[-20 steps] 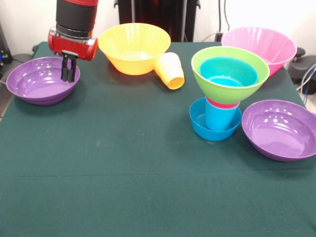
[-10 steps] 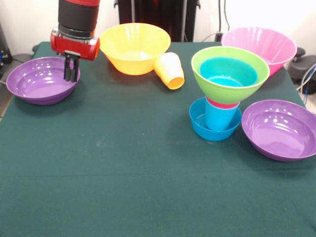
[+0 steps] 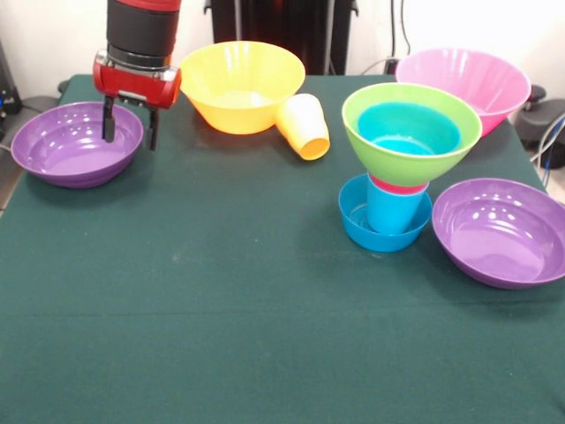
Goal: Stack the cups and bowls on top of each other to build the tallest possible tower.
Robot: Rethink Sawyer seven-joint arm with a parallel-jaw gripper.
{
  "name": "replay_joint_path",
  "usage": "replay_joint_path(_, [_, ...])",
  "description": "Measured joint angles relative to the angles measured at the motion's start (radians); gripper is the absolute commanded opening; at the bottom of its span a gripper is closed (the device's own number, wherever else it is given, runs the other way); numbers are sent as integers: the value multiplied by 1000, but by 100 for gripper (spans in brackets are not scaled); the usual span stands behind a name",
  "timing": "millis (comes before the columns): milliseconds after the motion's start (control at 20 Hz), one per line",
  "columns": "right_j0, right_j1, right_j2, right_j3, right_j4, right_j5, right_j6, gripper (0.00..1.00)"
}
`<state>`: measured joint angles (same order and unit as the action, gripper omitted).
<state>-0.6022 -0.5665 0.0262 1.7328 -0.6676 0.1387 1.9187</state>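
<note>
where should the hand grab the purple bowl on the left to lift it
Probably by the rim nearest the hand, from above. The purple bowl sits upright, wide and shallow, so only its thin wall fits between the fingers. The open hand already straddles that rim section, one finger over the inside, the other outside.

A table covered with a dark green cloth (image 3: 265, 309) fills most of the front view. Behind it, a pale wall (image 3: 53, 35) is seen, with a dark upright stand (image 3: 282, 26) at the centre. Cables (image 3: 552, 141) are seen at the right edge beside the table.
</note>
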Motion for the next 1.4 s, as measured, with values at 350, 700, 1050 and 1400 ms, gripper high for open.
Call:
replay_joint_path(350, [0, 1, 0, 0, 0, 0, 0, 100])
replay_joint_path(700, [0, 27, 1, 0, 0, 0, 0, 100])
replay_joint_path(1050, [0, 70, 1, 0, 0, 0, 0, 100])
replay_joint_path(1400, [0, 81, 1, -1, 0, 0, 0, 100])
